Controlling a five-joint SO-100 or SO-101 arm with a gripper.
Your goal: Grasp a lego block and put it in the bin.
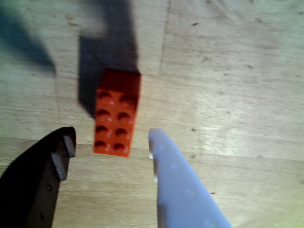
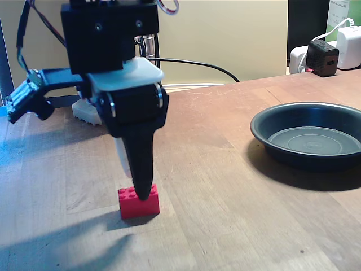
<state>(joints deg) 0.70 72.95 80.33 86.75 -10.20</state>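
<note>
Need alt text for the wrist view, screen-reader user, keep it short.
A red lego block lies studs-up on a pale wooden table, just ahead of the open hand. A black finger sits to its left and a white finger to its right, neither touching it. The block casts a dark shadow up and to the left.

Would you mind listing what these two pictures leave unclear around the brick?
- Fixed view: the gripper covers part of the red brick, so contact cannot be judged.
- Wrist view: finger bases are cut off by the bottom edge.
- Fixed view: the dish is cropped at the right edge.
</note>
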